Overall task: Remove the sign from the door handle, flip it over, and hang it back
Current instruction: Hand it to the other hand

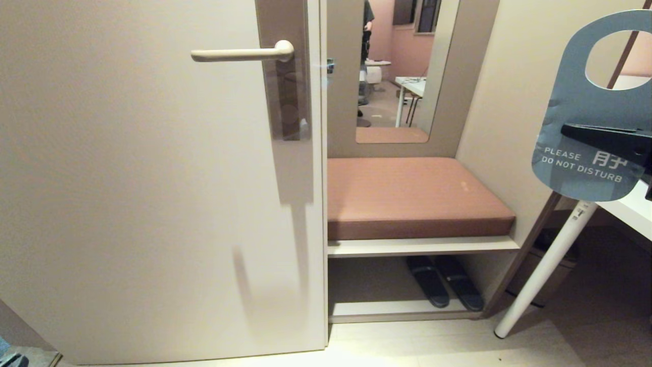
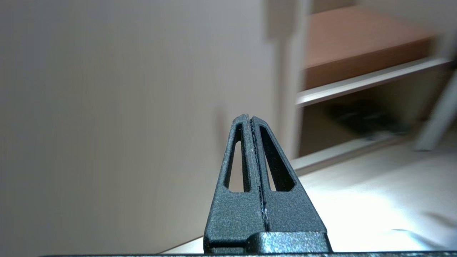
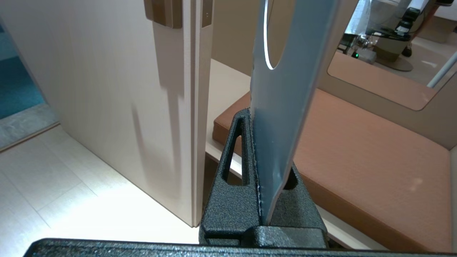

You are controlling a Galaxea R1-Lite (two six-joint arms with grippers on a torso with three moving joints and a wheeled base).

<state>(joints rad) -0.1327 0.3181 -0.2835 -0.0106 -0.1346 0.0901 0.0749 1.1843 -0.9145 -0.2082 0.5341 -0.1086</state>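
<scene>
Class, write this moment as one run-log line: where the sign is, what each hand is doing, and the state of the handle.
sign: off handle, blue side facing head camera | right hand: shut on sign | left hand: shut, empty | door handle: bare

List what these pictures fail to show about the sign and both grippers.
- Sign: head view shows only its blue-grey face; right wrist view shows it at a slant, only one face seen.
- Right gripper: mostly cut off by the head view's right edge.
- Left gripper: absent from the head view; its wrist view's background is blurred.
</scene>
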